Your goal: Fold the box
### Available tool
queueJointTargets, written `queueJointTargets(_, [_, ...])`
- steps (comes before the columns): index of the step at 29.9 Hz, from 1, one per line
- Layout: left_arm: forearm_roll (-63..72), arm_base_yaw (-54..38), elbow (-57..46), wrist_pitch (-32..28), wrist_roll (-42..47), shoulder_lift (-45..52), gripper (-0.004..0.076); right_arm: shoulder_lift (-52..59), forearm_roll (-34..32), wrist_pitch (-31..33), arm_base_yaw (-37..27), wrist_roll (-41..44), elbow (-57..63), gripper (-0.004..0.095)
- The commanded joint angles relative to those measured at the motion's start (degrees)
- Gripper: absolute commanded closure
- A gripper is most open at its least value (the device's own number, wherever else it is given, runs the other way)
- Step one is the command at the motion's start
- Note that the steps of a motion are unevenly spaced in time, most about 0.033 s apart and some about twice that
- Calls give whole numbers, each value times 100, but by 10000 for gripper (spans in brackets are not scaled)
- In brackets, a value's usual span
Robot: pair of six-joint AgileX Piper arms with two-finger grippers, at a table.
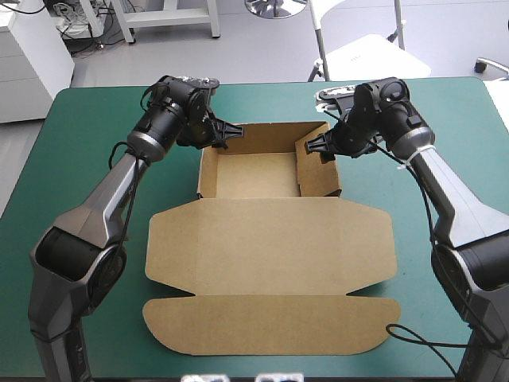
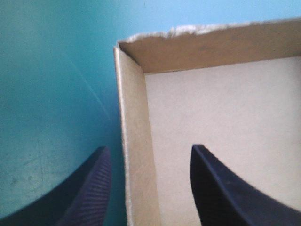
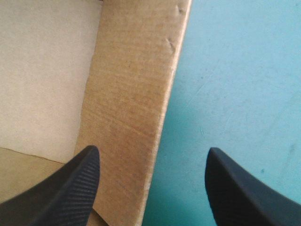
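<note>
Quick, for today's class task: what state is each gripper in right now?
Left gripper: open, astride a wall of the box, holding nothing.
Right gripper: open, astride the opposite wall, holding nothing.

Both wrist views crop the box.

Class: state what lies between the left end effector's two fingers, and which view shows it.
The box's side wall stands between the open left end effector's fingers, one finger outside, one inside; the left wrist view shows it.
</note>
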State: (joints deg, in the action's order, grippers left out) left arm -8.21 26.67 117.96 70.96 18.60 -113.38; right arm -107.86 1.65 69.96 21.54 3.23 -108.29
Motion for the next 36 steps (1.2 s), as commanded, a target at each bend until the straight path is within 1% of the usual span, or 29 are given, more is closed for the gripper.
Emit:
queueJointTargets(1, [93,24,461,291,45,486,355,313,-102,189,-53,-47,-493,308])
queueJointTargets(3, [81,24,555,291,63,613,377,358,-102,189,-53,-47,-602,308])
queueJointTargets(5, [80,24,580,291,101,805,470,426,-32,189,-53,-47,-679,308])
queueJointTargets(6, [67,24,580,291,60,917,558,477,-18,189,-53,-47,-690,308])
queueJointTargets(7, [54,24,580,291,-26,1028,666,513,-18,189,-53,-47,-690,308])
queueJointTargets(8, [54,24,580,291,-189,1150,729,555,-18,189,-53,-47,-690,308])
queueJointTargets(12, [65,24,556,291,-524,1650,724,689,-18,189,-53,-32,-679,308])
queueJointTargets(24, [259,24,474,291,-746,3392,724,728,6,189,-53,-32,-679,308])
queueJointTargets(28, [249,24,-192,291,-919,4077,724,728,-18,189,-53,-45,-670,308])
queueJointTargets(36, [38,24,-2328,291,-972,5561,724,691,-30,189,-53,-55,-670,308])
